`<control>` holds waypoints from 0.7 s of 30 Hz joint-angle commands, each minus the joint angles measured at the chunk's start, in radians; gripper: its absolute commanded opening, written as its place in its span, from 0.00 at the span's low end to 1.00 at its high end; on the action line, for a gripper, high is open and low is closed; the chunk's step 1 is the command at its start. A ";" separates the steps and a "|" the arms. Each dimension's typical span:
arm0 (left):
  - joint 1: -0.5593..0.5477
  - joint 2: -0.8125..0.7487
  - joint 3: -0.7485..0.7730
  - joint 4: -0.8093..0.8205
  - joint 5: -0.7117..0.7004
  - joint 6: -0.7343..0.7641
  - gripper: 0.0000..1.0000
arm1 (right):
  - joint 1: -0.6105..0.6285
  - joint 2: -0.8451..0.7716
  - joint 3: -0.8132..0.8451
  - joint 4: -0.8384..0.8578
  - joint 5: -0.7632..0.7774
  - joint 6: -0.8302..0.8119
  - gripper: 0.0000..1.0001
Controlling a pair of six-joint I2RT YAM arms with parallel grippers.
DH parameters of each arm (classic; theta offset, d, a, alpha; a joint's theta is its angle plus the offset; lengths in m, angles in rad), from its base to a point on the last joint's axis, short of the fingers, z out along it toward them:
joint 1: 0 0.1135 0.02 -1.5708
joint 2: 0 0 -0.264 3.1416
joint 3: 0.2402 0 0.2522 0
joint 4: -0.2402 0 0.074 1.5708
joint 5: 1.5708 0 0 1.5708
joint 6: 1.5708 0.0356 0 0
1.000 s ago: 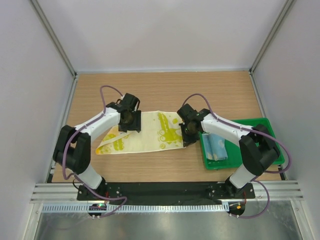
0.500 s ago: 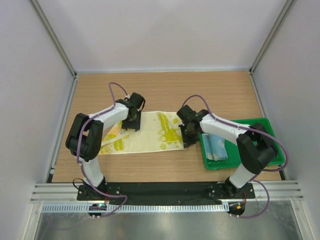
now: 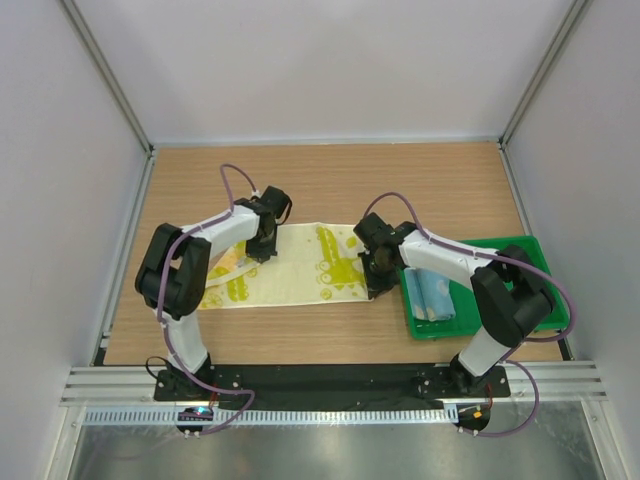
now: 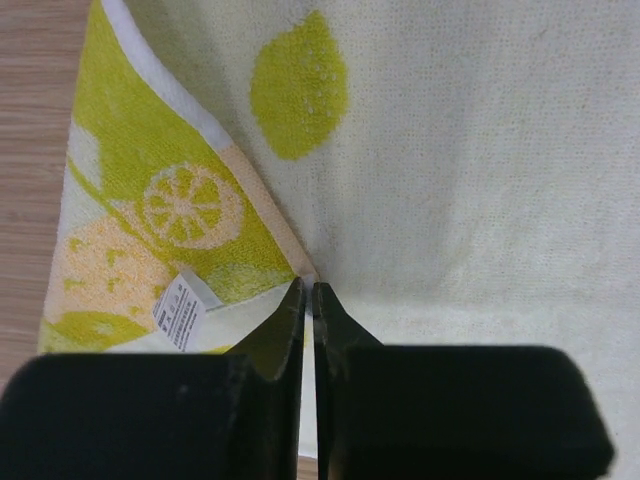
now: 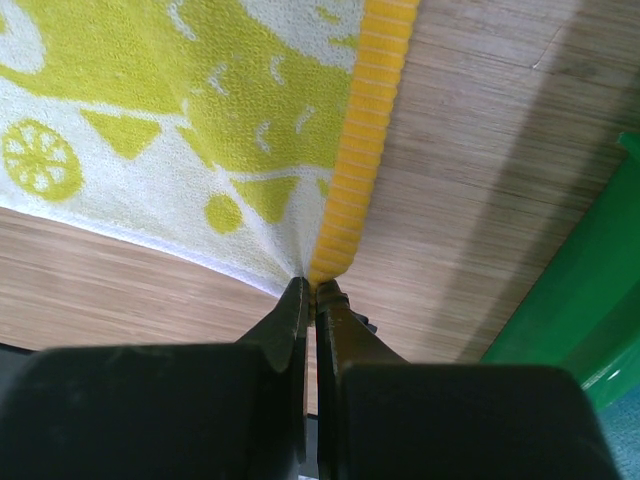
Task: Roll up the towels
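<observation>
The pale yellow towel [image 3: 300, 265] with lime-green and orange patches lies spread on the wooden table, its left end folded over to show a lemon print [image 4: 190, 205]. My left gripper [image 3: 262, 248] sits at the upper edge of that fold, and its jaws [image 4: 308, 290] are shut on the cloth where the flap meets the flat part. My right gripper [image 3: 372, 285] is shut on the towel's near right corner by the orange border [image 5: 313, 288]. The light blue towel [image 3: 435, 293] lies rolled in the green tray [image 3: 520, 243].
The green tray stands right of the yellow towel, and its wall [image 5: 590, 300] is close to my right gripper. White enclosure walls surround the table. Bare wood [image 3: 400, 180] stretches behind the towel.
My left gripper shifted slightly right onto the fold edge and closed from open to shut on the cloth. The left elbow swung inward. The right arm held still.
</observation>
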 commanded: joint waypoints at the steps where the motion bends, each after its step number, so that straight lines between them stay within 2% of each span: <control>1: -0.004 0.009 0.036 -0.015 -0.030 0.006 0.02 | 0.004 -0.011 -0.007 0.013 0.005 -0.019 0.01; 4: -0.005 0.008 0.053 -0.028 -0.031 0.014 0.00 | 0.004 -0.013 -0.012 0.014 0.006 -0.019 0.01; 9: 0.019 -0.003 0.132 -0.117 -0.129 0.050 0.00 | 0.002 -0.019 -0.021 0.016 0.006 -0.019 0.01; 14: 0.145 -0.063 0.212 -0.166 -0.129 0.084 0.00 | 0.002 -0.021 -0.023 0.011 0.011 -0.017 0.01; 17: 0.192 -0.092 0.231 -0.192 -0.158 0.092 0.32 | 0.002 -0.021 -0.017 0.011 0.012 -0.019 0.01; 18: 0.221 -0.101 0.232 -0.201 -0.166 0.090 0.54 | 0.004 -0.018 -0.015 0.011 0.008 -0.019 0.01; 19: 0.238 -0.107 0.228 -0.213 -0.177 0.087 0.62 | 0.004 -0.018 -0.011 0.010 0.008 -0.020 0.01; 21: 0.293 -0.132 0.206 -0.238 -0.183 0.052 0.71 | 0.002 -0.018 -0.008 0.007 0.008 -0.022 0.01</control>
